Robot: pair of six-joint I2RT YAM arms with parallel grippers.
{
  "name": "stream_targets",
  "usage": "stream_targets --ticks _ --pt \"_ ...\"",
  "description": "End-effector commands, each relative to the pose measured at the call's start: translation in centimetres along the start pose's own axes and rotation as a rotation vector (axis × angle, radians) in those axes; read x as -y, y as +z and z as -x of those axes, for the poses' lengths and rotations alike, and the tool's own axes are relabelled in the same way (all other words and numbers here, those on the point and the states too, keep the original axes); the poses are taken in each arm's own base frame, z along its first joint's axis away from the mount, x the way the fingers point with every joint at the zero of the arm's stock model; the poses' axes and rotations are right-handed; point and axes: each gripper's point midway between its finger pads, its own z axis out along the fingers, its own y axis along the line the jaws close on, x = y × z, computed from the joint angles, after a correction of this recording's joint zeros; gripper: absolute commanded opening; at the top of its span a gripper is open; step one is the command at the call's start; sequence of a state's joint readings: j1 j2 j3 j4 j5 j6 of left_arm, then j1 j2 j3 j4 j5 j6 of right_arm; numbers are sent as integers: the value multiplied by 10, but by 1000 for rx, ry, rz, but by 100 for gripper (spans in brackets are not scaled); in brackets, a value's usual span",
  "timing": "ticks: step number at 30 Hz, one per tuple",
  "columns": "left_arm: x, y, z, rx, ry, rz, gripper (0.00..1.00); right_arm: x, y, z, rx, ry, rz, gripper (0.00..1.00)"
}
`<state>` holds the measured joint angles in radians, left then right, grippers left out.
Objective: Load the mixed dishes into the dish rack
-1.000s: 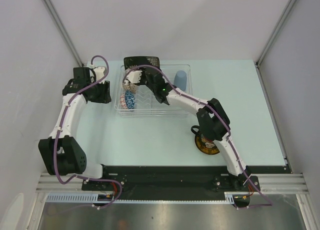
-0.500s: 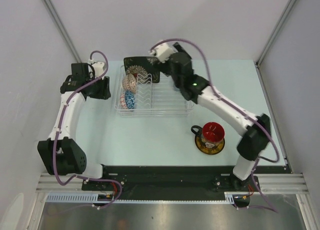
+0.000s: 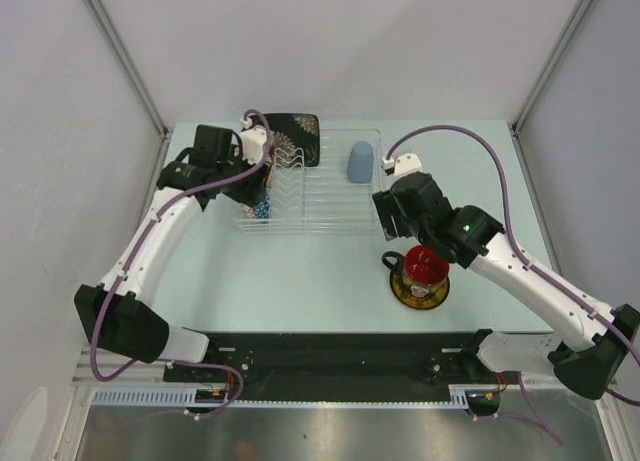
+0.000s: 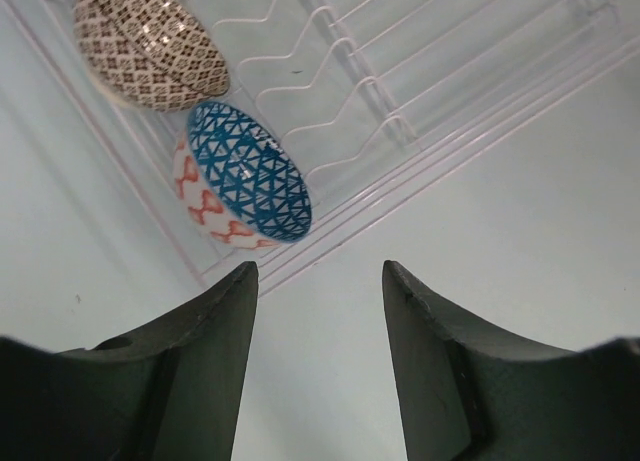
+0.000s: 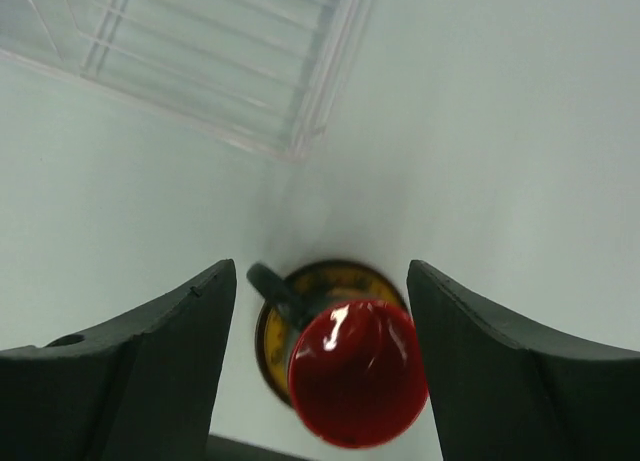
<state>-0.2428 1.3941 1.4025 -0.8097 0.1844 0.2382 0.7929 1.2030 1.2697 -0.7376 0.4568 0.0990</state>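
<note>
- Two pieces sit on the table nearest me: the mug (image 3: pixel 425 264), red inside, stands on the yellow saucer (image 3: pixel 418 295), just off the near right corner of the rack (image 3: pixel 310 224).
- My right gripper (image 5: pixel 320 273) hangs above them, jaws spread wide and nothing in them. The mug's handle sticks out toward my left.
- To take the mug well, I judge I should come straight down and put one finger inside the rim and one outside, away from the handle. Then I'd close gently so the saucer isn't dragged along.
- My left gripper (image 4: pixel 317 276) is parted too and empty, over the rack's left end. I'd hold it out of the right arm's way.
- Inside the rack, at the left, the blue bowl (image 4: pixel 245 176) and the brown bowl (image 4: pixel 150 46) stand on edge.
- Farthest off, the cup (image 3: pixel 360 161) sits at the far right and the plate (image 3: pixel 295 131) at the far end.
</note>
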Motion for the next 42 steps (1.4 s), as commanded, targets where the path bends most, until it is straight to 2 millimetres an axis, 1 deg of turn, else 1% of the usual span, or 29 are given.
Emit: stream_targets --ticks 1,2,3,4,5,9,11,13,14,17,19,20,21,23,24,25,26,27,28,30,33,34,37,42 --pt "7 -21 23 74 60 23 58 -13 -28 -50 -121 101 24 74" --pt "6 -20 22 69 56 25 58 -15 -28 -57 -141 99 18 74" --pt "6 -19 20 59 55 27 58 -15 -28 -72 -188 100 1 74" --pt "6 -18 19 58 56 27 58 -22 -30 -78 -205 89 14 73" --pt "7 -18 15 54 53 23 58 -24 -33 -85 -220 83 17 73" --pt "4 -19 12 69 60 47 58 -41 -42 -110 -276 81 46 70" --pt "5 -18 9 64 61 48 58 -44 -44 -130 -318 77 28 70" --pt "5 -17 9 65 61 43 58 -43 -44 -141 -334 87 5 70" --pt "6 -17 8 65 60 42 58 -38 -42 -146 -340 77 -27 70" --pt "6 -14 7 60 54 37 58 -31 -39 -141 -309 115 -78 69" --pt "7 -14 6 58 54 33 58 -19 -35 -138 -302 185 -130 69" --pt "7 -14 6 58 54 33 58 -11 -35 -140 -312 252 -175 69" --pt "7 -14 6 58 56 33 57 8 -32 -141 -321 345 -244 68" --pt "6 -16 6 61 61 39 58 22 -32 -142 -333 488 -300 69" --pt "6 -16 6 62 62 40 58 37 -31 -140 -321 572 -343 69" --pt "7 -16 4 61 64 39 58 42 -31 -138 -310 629 -357 70" --pt "6 -16 3 61 63 40 57 40 -29 -133 -303 678 -329 71" --pt "7 -16 3 61 64 41 58 42 -28 -127 -279 712 -315 72" --pt "7 -14 0 54 61 37 57 41 -24 -120 -261 762 -291 73" --pt "8 -14 0 57 59 35 57 39 -19 -113 -256 799 -255 73" --pt "9 -13 -2 57 51 30 57 25 -8 -105 -281 859 -171 73" --pt "10 -12 -4 55 51 26 57 17 -2 -101 -288 873 -133 73" --pt "11 -10 -7 49 51 25 57 12 8 -100 -313 883 -121 72" --pt "10 -10 -9 51 55 30 57 15 29 -102 -350 903 -124 69"
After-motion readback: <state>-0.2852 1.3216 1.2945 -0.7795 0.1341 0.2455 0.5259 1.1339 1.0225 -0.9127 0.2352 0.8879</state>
